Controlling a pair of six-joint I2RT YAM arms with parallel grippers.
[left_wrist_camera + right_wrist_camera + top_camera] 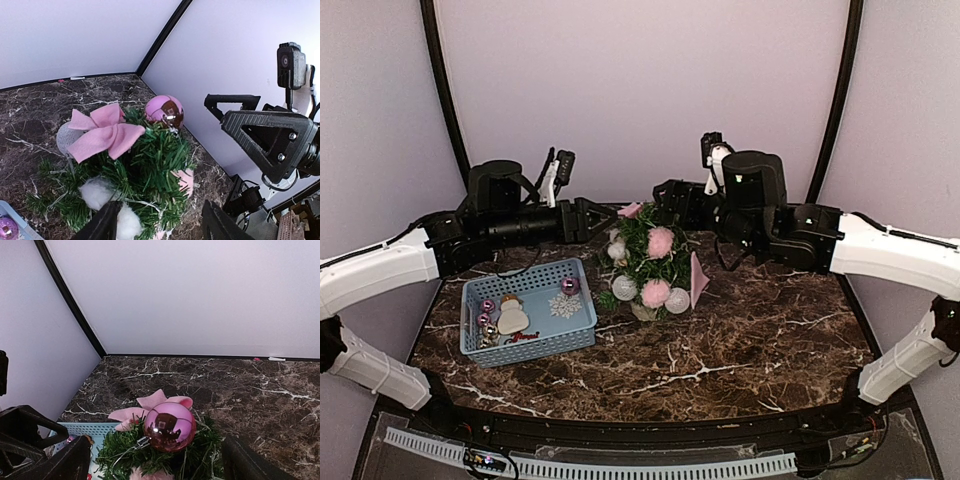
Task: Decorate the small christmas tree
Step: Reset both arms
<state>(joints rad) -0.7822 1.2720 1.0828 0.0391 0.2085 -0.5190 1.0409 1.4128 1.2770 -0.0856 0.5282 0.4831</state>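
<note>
The small christmas tree [642,262] stands mid-table, hung with pink fluffy balls [661,241], silver balls [624,287] and a pink bow [630,210] at its top. My left gripper [603,220] is open and empty, just left of the treetop. In the left wrist view my left gripper [162,210] straddles the tree [145,170], and the bow [105,132] and a shiny pink ball [165,111] sit on the top. My right gripper [665,197] is open and empty at the right of the treetop. In the right wrist view my right gripper [157,452] hangs over the ball [170,426].
A blue basket [480,345] left of the tree holds a snowman [512,315], a snowflake [565,305] and small purple balls [487,305]. A pink felt piece [698,280] leans at the tree's right. Walls close the back and both sides.
</note>
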